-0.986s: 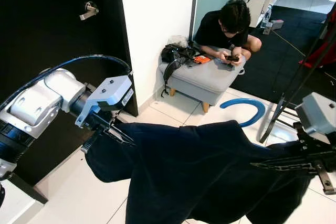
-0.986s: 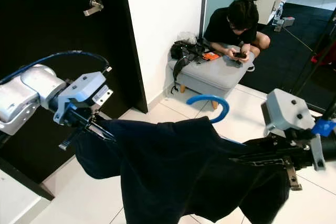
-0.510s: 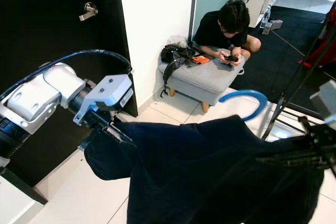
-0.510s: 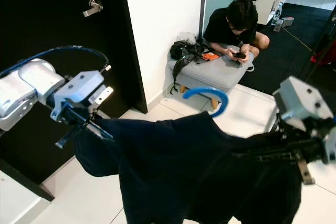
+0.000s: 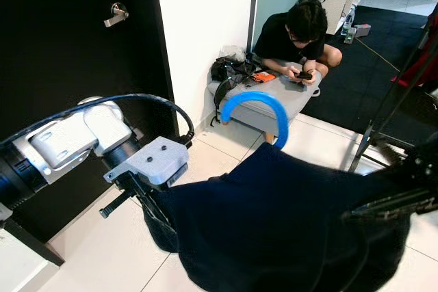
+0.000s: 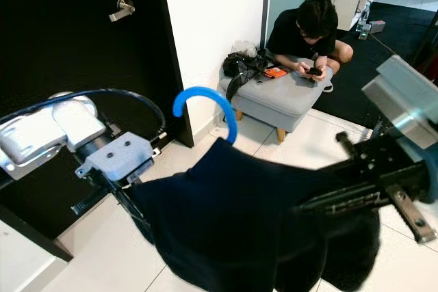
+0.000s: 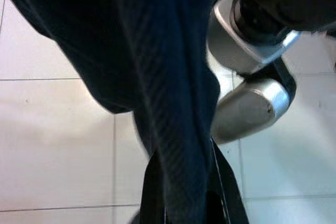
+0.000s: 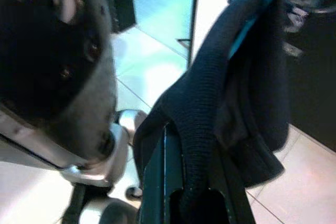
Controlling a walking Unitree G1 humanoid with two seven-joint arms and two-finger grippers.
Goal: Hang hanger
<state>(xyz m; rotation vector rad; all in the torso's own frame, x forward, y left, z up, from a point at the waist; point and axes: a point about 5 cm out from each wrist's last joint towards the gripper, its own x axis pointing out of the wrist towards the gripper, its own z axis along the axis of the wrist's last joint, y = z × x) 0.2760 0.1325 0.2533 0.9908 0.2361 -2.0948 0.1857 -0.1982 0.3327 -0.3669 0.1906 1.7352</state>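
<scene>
A dark navy garment (image 5: 274, 223) hangs on a blue hanger whose hook (image 5: 253, 96) sticks up above its middle, in front of the ottoman. My left gripper (image 5: 156, 218) is low on the left, shut on the garment's left shoulder end; in the left wrist view the cloth (image 7: 173, 129) runs between the fingers. My right gripper (image 5: 373, 206) is shut on the right shoulder end. In the right wrist view the knit cloth (image 8: 210, 103) lies between the fingers, with a teal strip of the hanger (image 8: 252, 19) showing.
A person (image 5: 301, 32) sits on the floor behind a grey ottoman (image 5: 274, 104) that carries a black bag (image 5: 229, 70). A black door (image 5: 68, 66) with a lever handle (image 5: 116, 14) is on the left. Dark rack poles (image 5: 393, 94) slant on the right. White tiles lie below.
The hook has swung left and upward. My left gripper has dropped and moved in to the right. The right end of the garment has risen and my right arm has shifted to the left.
</scene>
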